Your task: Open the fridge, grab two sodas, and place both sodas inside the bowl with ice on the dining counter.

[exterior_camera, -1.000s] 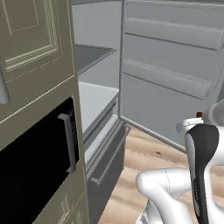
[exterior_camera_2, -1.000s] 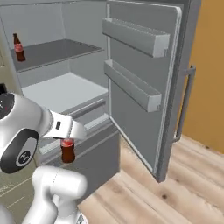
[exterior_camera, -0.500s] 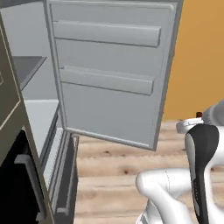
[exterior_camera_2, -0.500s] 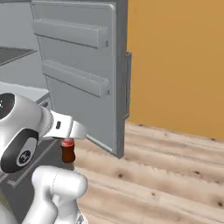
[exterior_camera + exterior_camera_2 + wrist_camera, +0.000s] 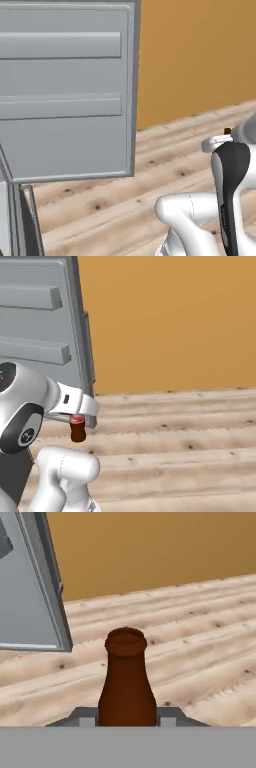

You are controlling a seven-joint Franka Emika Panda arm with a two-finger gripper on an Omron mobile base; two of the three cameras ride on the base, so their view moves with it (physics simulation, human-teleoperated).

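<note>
A flat, matte orange wall (image 5: 175, 321) fills the background from about 12 to 3 o'clock in the right base view, meeting a pale wood-plank floor (image 5: 175, 431) with soft grain and dark knots. The fridge door (image 5: 65, 90), smooth grey with two long moulded rails across its inner face and a squared edge, stands swung open at the 10 o'clock side of the left base view; in the hand view its lower corner sits at 9 o'clock. The jaws (image 5: 127, 719) are drawn in close and clamped on the soda bottle (image 5: 126, 679), pressing it from both sides low in the hand view. That bottle is glossy dark brown glass, its body tapering to a narrow neck with a rounded lip. In the right base view it hangs at 8 o'clock under the white wrist, red label near the grip, clear above the floor.
</note>
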